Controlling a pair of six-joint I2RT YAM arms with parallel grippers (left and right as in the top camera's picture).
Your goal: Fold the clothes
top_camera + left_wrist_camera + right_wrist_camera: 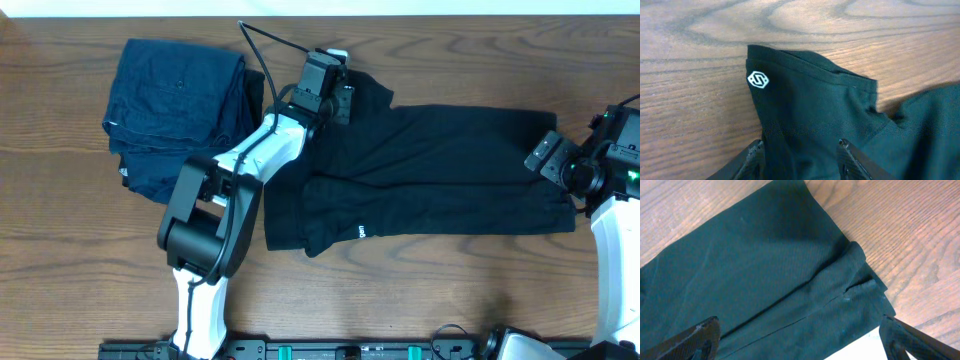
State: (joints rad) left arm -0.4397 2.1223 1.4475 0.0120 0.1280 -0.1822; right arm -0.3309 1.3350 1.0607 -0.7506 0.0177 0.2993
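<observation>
Nearest to the overhead camera rose the black elbow of the white-and-black left arm (pixel 215 215), over the brown wooden table (pixel 80 280). At the far left lay a dark blue, denim-like folded stack (pixel 180 100), which was not part of the job. Just right of it, the left gripper (pixel 800 150) hung low over the sleeve end of the black soft-fabric T-shirt (pixel 440 170). Its jaws stood apart, and the cloth lay flat between them, near the small white hexagon logo (pixel 758 80); it pinched nothing that I could see.

The shirt stretched rightward across the middle of the table as a long band, already doubled along its length. At its right end the right gripper (pixel 800 340) hovered with its jaws spread wide, one finger on each side of the hem corner, and held nothing.

I judged the step to be reaching for the left sleeve. The next move would call for lowering the left gripper and closing it on the sleeve, and then a fold across the band.
</observation>
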